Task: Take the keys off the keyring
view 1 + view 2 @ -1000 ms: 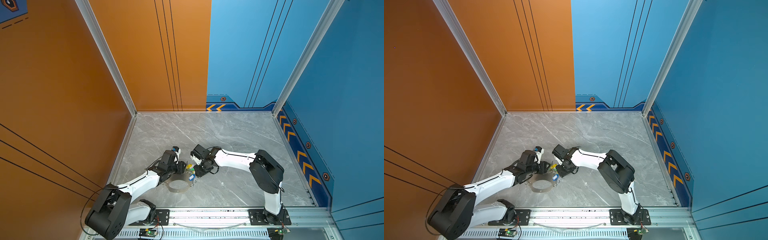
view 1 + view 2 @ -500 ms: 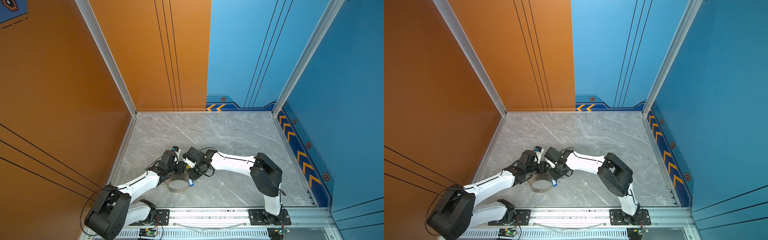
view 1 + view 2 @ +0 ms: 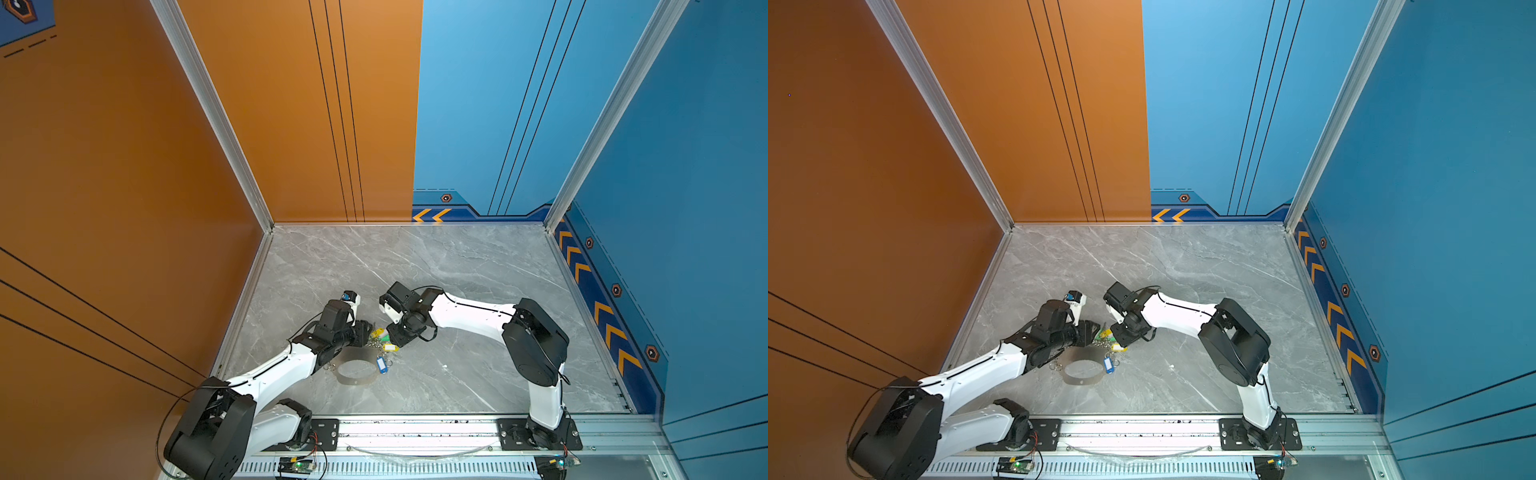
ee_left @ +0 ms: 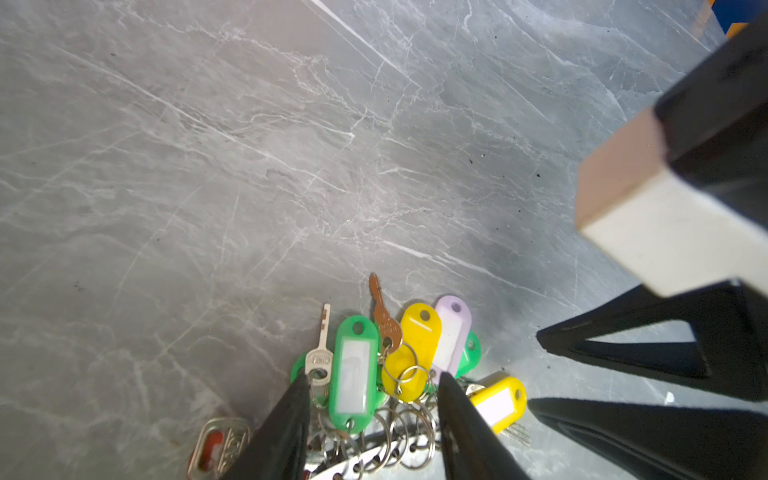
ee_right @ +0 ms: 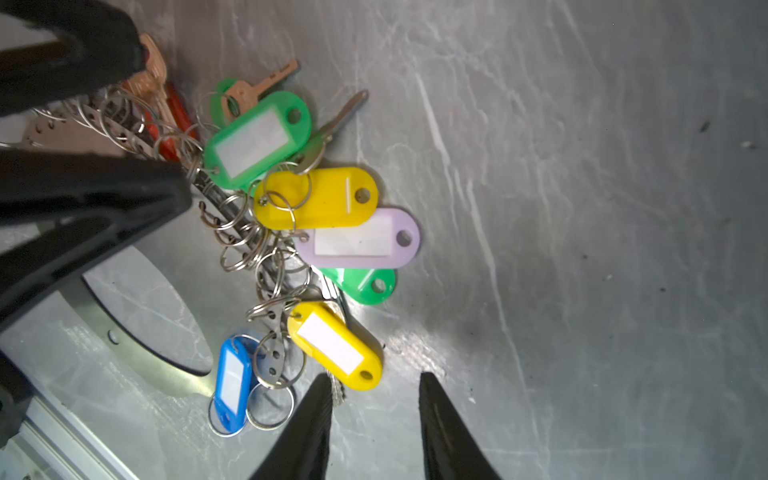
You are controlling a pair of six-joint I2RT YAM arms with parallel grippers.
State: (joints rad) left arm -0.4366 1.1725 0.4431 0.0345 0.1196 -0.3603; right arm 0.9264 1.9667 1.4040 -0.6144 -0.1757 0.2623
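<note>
1. Lying near the front of the grey marbled desk (image 3: 415,266), the keyring (image 3: 357,379) shows in both top views as a grey metal hoop between the left arm (image 3: 286,365) and the right arm (image 3: 465,316).
2. The keys (image 3: 380,338) are all still hooked to it. They hang from small split rings (image 5: 245,249) threaded through holes along the hoop's edge and fan out over the desk on its far side.
3. In the right wrist view the bunch reads in a row: a green tag (image 5: 257,139), a yellow tag (image 5: 320,199), a lilac tag (image 5: 361,239), a second green tag (image 5: 365,284), a second yellow tag (image 5: 336,345) and a blue tag (image 5: 232,382) lying against the hoop.
4. The left jaws stand partway apart and straddle the keyring's ringed far edge, with the first green tag (image 4: 353,374) lying between their tips.
5. The right jaws are low over the desk and apart, with only bare desk between them. One tip sits just beside a toothed key blade that pokes out from under the second yellow tag.
</note>
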